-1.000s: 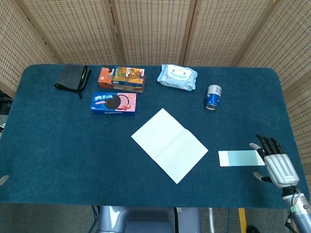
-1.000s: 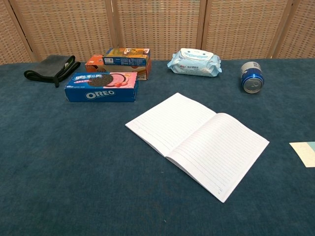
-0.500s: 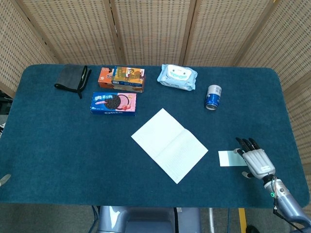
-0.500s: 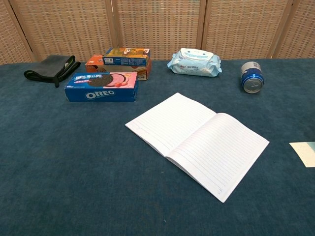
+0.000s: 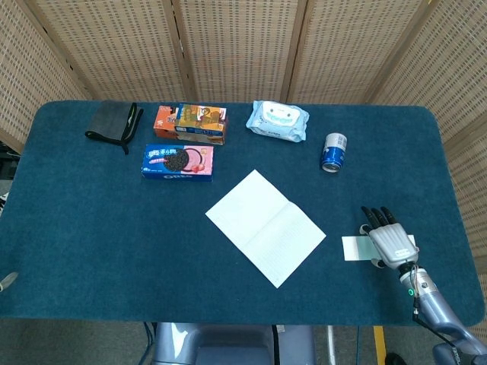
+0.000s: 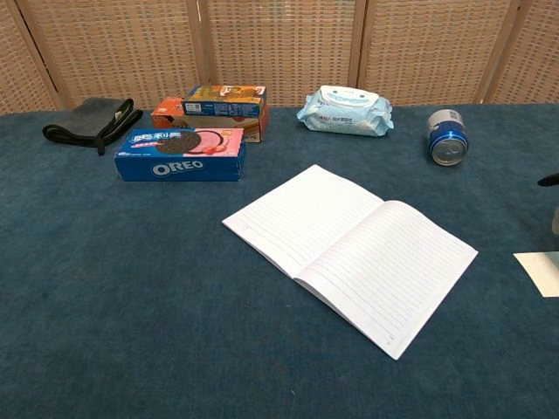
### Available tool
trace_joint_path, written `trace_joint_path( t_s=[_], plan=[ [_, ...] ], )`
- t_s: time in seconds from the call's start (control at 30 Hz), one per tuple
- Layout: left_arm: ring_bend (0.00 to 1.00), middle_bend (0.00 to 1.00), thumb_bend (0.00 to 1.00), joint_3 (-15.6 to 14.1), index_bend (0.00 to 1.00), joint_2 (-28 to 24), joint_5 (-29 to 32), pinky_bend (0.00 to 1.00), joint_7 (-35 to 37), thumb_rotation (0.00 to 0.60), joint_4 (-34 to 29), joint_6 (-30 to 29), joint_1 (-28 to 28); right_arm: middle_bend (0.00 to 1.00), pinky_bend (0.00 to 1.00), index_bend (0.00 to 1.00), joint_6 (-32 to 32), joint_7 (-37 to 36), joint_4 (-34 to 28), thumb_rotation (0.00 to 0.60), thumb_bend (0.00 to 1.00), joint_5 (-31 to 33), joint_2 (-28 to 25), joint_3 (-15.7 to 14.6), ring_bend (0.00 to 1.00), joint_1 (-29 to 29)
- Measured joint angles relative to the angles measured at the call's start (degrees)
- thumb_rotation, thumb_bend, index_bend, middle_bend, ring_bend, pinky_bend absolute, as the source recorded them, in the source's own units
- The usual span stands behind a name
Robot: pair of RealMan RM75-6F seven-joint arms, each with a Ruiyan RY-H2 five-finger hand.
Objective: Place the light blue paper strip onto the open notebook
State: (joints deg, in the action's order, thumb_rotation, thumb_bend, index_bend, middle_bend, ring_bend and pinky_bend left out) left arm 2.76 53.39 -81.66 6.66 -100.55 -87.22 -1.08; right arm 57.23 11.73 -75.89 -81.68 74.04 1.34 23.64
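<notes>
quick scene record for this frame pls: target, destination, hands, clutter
target: light blue paper strip, flat on the dark blue table cloth, right of the notebook, not touching it
destination: open white lined notebook, mid-table, nothing on it
right hand: over the strip's right part, fingers spread; contact unclear
left hand: only a fingertip in view, at the left edge
clutter, far side: black folded pouch, orange snack box, blue Oreo box, light blue wet-wipes pack, blue drink can

Light: bright, even, from overhead | Shadows: faint, short (softest under the can (image 5: 333,152)) | Glare: none on tabletop (image 5: 91,228) | Focus: sharp in both views, edges barely distorted
</notes>
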Motion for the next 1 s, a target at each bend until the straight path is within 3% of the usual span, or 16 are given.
trace_joint_path(
  t_s=[1.0],
  plan=[
    [0.0,0.0,0.0,0.02,0.0,0.54,0.93,0.0,-2.6,0.6,-0.84,1.27,0.85,0.0,0.0,0.31,-3.4,4.54,0.07,0.6,0.04,4.02,1.6,-0.6,0.0,1.61]
  ],
)
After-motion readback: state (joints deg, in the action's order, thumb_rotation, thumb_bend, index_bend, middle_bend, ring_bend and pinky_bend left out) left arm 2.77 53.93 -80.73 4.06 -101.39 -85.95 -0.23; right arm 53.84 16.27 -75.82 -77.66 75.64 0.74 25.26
